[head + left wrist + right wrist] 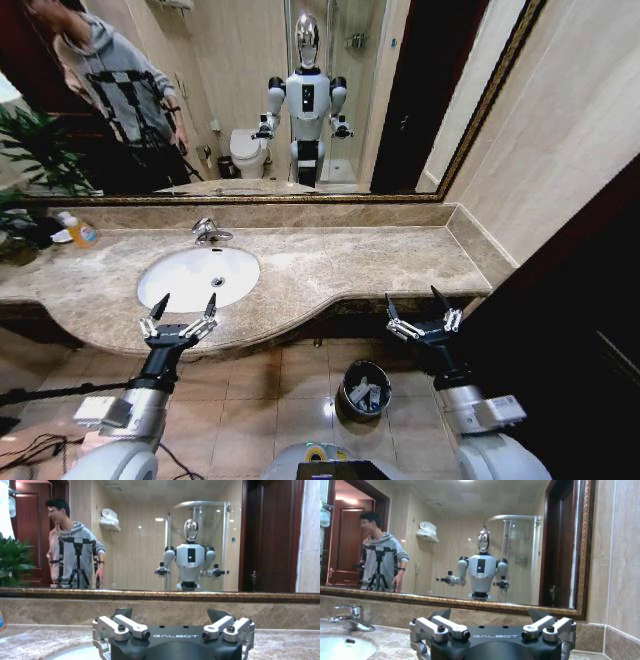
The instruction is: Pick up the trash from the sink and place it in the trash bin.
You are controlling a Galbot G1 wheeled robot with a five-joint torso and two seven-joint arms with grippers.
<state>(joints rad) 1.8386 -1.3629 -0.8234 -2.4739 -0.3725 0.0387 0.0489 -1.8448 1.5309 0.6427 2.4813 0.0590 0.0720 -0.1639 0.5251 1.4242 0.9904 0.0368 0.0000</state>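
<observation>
Both hands, left (180, 312) and right (423, 308), hovered released at the surface's (330, 265) front edge, the sink (197, 277) bare, trash (365, 393) lying in the bin (345, 380) on the floor.

White sink (190, 275); brown marble countertop (380, 260); black trash bin (364, 390), contents seemingly white.
</observation>
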